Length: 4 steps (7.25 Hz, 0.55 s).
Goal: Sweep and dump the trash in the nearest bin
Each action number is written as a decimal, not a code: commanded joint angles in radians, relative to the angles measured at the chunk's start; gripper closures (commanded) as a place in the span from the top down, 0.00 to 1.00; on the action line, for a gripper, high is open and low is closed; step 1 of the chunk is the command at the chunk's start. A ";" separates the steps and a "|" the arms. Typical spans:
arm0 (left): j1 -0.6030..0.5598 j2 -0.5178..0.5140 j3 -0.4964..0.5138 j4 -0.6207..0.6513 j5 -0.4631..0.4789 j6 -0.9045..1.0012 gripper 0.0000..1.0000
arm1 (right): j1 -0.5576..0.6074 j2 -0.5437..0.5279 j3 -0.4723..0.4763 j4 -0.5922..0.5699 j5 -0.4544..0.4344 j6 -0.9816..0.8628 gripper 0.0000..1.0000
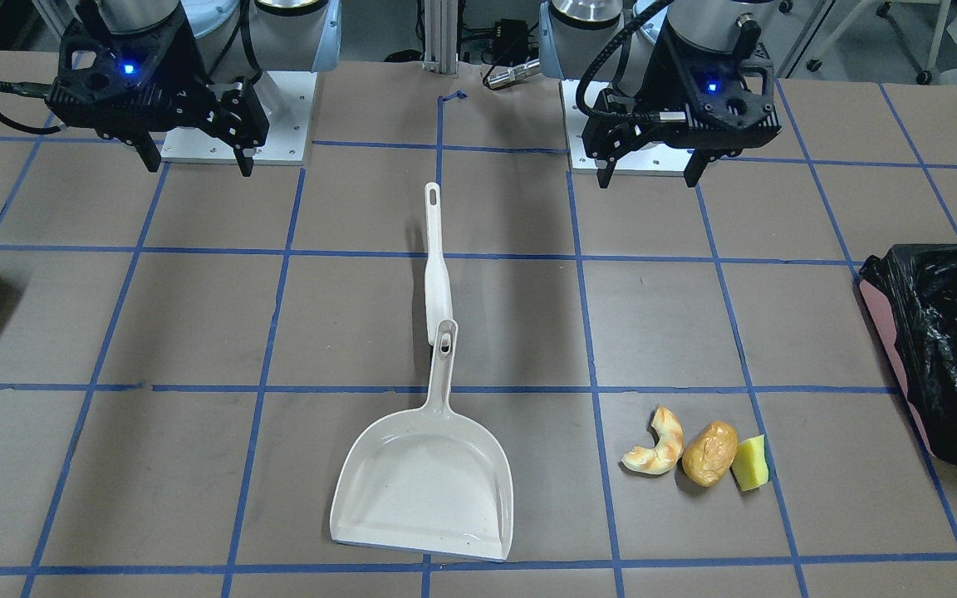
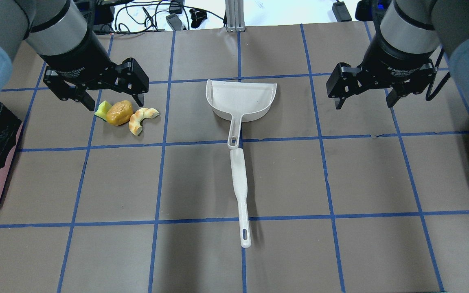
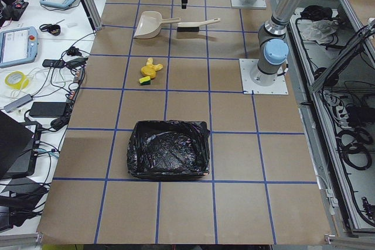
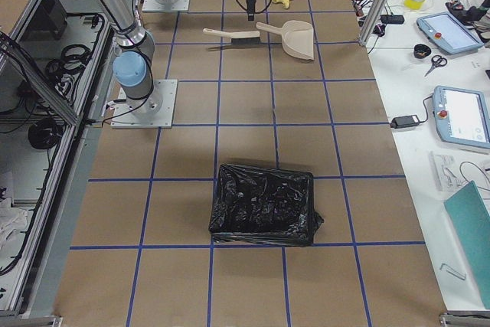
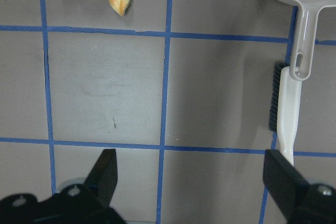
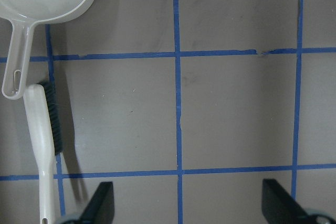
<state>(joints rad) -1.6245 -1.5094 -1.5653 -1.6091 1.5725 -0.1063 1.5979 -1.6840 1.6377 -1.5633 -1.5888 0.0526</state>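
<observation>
The left gripper [image 1: 649, 173] hangs above the table [image 1: 196, 332] with jaws spread and empty, and the right gripper [image 1: 198, 164] is the same, open and holding nothing. The trash lies in a tight row on the robot's left side, croissant [image 1: 657, 448], potato [image 1: 709, 453] and sponge [image 1: 750, 463], each touching or almost touching its neighbour, with the bin [image 1: 952, 349] further out at that end of the table. The three pieces look light. The potato is likely to roll, and the sponge to squash and drag. The dustpan [image 1: 424, 490] and brush [image 1: 437, 266] lie end to end at mid-table, the pan's handle tip touching the brush head. Both look like stiff, light, smooth plastic and so may slip. I would grip each across its narrow handle, the brush on its slim stem towards the robot.
</observation>
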 commanded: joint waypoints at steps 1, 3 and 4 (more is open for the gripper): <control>0.000 0.000 -0.002 0.000 0.000 0.001 1.00 | -0.003 0.000 0.001 0.003 0.000 0.004 1.00; 0.000 0.000 -0.002 0.000 0.001 -0.001 1.00 | 0.000 -0.002 -0.001 -0.001 0.006 -0.007 1.00; 0.000 0.000 -0.004 0.000 0.001 -0.001 1.00 | 0.000 -0.002 -0.001 0.000 0.004 -0.001 1.00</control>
<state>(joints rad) -1.6245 -1.5094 -1.5682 -1.6091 1.5737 -0.1072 1.5980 -1.6857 1.6369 -1.5635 -1.5854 0.0507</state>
